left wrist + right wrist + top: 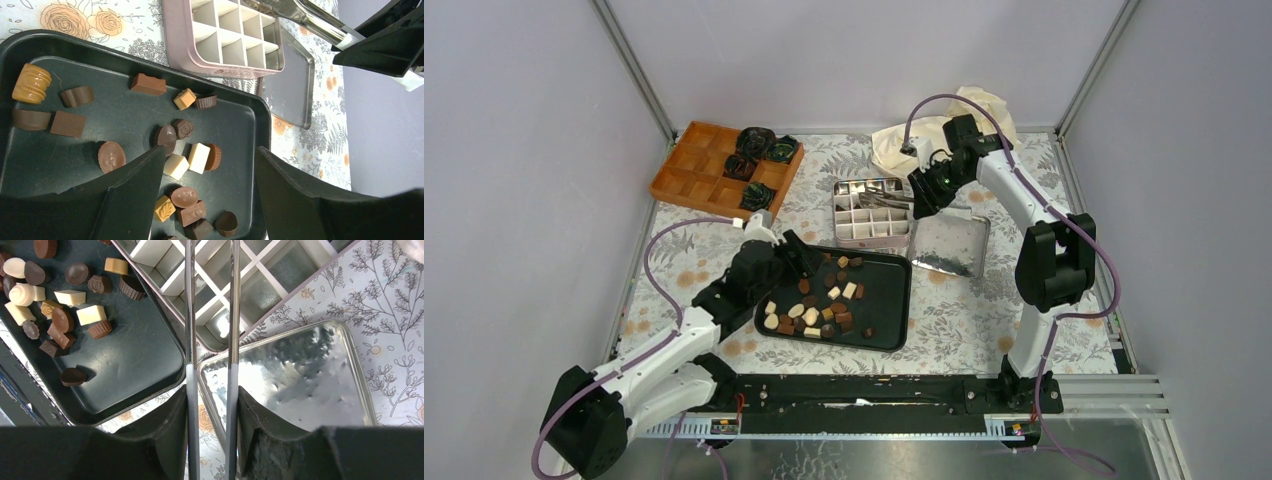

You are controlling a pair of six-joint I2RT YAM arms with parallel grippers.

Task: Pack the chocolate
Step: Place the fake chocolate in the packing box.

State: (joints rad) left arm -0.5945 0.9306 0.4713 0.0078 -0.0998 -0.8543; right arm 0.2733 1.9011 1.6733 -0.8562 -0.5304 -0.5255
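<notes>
The chocolate (819,300) lies as several dark, light brown and white pieces on a black tray (889,300). My left gripper (799,255) hovers over the tray's far left part. In the left wrist view it (210,150) stands open above the white pieces (198,157), holding nothing. My right gripper (921,195) is shut on metal tongs (884,200). Their two arms (190,315) reach out over the divided tin (250,290), with the tips above it. The chocolate (65,305) lies to the left of the tongs.
The tin's lid (949,245) lies right of the divided tin (871,215), against the black tray's far right corner. An orange divided tray (689,170) with dark crumpled paper cups (756,140) stands at the back left. A cream cloth (944,125) lies at the back.
</notes>
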